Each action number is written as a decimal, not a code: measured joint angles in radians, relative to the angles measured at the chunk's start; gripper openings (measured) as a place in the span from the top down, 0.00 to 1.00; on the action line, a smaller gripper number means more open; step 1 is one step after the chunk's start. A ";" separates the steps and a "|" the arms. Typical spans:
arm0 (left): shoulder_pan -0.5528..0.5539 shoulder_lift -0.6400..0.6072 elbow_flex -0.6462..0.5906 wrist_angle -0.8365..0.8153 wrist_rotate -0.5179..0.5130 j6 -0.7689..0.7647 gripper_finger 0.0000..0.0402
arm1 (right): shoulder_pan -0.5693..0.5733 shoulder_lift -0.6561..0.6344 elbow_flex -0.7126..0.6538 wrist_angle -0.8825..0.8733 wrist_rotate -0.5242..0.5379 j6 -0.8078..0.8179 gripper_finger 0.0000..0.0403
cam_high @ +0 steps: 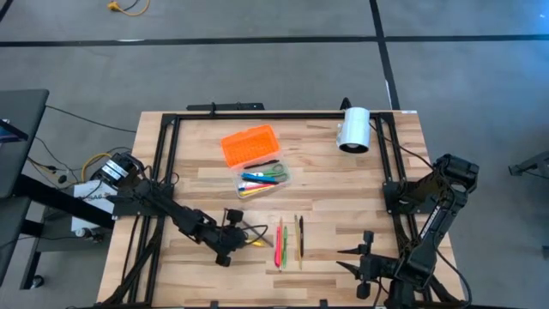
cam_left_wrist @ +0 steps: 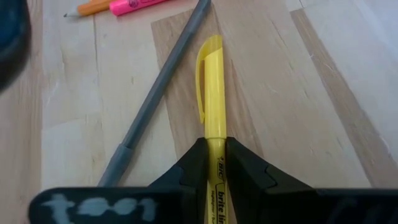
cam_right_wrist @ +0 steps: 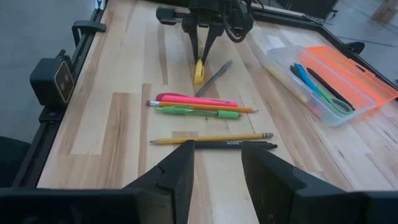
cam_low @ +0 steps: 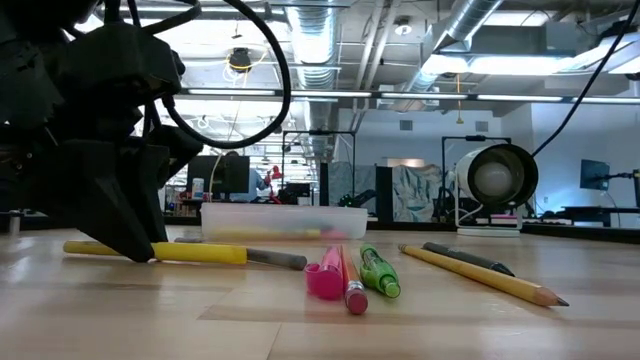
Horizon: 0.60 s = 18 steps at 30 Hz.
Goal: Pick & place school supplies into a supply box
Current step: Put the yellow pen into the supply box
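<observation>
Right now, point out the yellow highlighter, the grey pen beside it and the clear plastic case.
yellow highlighter (cam_left_wrist: 211, 93), left wrist view, its capped barrel.
grey pen (cam_left_wrist: 163, 84), left wrist view, mid barrel.
clear plastic case (cam_right_wrist: 292, 84), right wrist view, its near wall.

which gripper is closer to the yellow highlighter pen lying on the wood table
Left. The left gripper is closed on the yellow highlighter pen itself, fingers on either side of its barrel. The right gripper waits open near the table's front edge, well to the right.
</observation>
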 joint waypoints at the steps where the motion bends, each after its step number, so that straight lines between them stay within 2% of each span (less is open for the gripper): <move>1: -0.004 0.000 0.009 -0.007 -0.007 0.013 0.90 | 0.000 0.000 0.000 0.000 0.000 0.000 0.69; 8: -0.051 0.006 0.073 -0.058 -0.065 0.113 0.93 | 0.000 0.000 0.000 0.000 0.000 0.000 0.69; 18: -0.068 0.004 0.106 -0.096 -0.139 0.123 0.93 | 0.000 0.000 0.000 0.000 0.000 0.000 0.69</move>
